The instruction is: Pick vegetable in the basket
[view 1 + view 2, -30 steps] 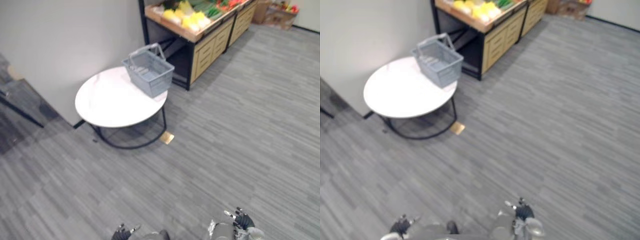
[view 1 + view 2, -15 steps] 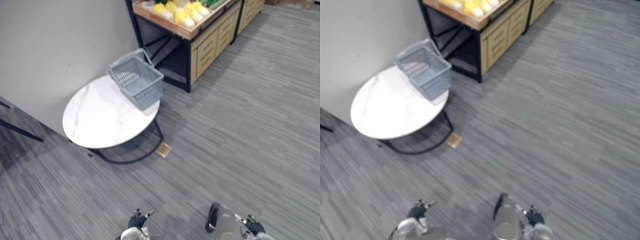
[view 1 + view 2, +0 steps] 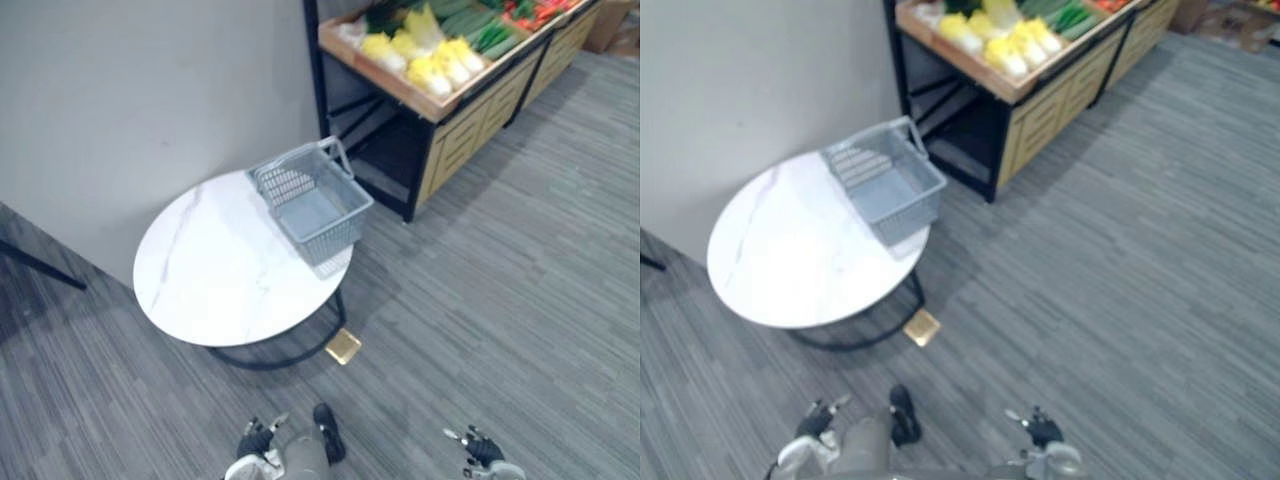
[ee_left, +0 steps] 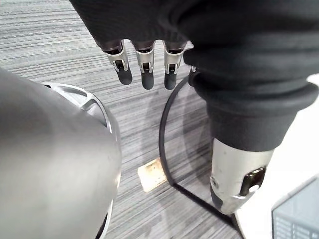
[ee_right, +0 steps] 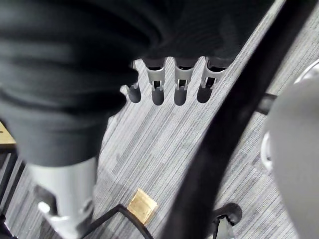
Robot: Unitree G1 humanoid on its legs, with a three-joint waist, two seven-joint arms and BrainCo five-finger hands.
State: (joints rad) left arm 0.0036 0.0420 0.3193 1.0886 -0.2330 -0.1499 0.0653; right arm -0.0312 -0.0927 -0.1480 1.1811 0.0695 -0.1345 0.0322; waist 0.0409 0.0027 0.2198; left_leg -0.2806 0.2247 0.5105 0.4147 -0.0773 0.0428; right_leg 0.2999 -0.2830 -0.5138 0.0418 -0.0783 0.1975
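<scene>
A grey wire basket (image 3: 312, 203) with its handle raised stands empty on the far edge of a round white table (image 3: 220, 275). Behind it, a wooden market stand (image 3: 395, 80) carries yellow vegetables (image 3: 430, 58) and green ones (image 3: 482, 28). My left hand (image 3: 256, 438) hangs a little above table height, well short of the table, its fingers (image 4: 144, 74) relaxed and holding nothing. My right hand (image 3: 482, 449) hangs at the same height to the right, fingers (image 5: 169, 92) also loose and empty.
A grey wall (image 3: 150, 90) backs the table. A small brass floor plate (image 3: 343, 346) lies by the table's black ring base. The stand has wooden drawers (image 3: 1060, 95) below. Grey plank floor (image 3: 1140, 260) stretches wide to the right.
The camera has shifted: the table and basket now sit nearer and more central, and more of the vegetable stand is in view. Both hands still hang empty.
</scene>
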